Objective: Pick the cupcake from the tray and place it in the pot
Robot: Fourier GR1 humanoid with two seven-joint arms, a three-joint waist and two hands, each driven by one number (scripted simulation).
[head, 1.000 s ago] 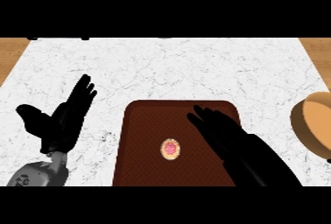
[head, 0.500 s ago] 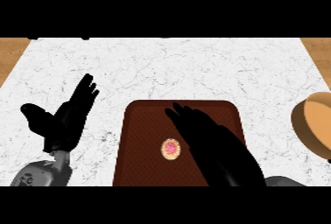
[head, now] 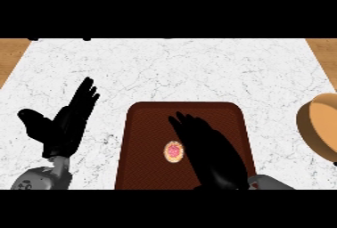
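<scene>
White marble surface [head: 197,67], wood trim at both side edges, brown tray [head: 141,133] sitting front and centre.

Cupcake [head: 174,151] with pink frosting down on the tray, a bit left of the tray's middle, not lifted. Right hand [head: 207,149] hanging over the tray just beside the cupcake on its right, fingers [head: 181,122] long and fairly straight, pointing away toward the far end, holding nothing; can't tell whether touching the cupcake or not. Left hand [head: 63,127] resting at the view's left over the marble, fingers up and spread, thumb stuck out to the side, well apart from the tray. Tan pot [head: 319,129] cut off by the right edge, off the tray.
</scene>
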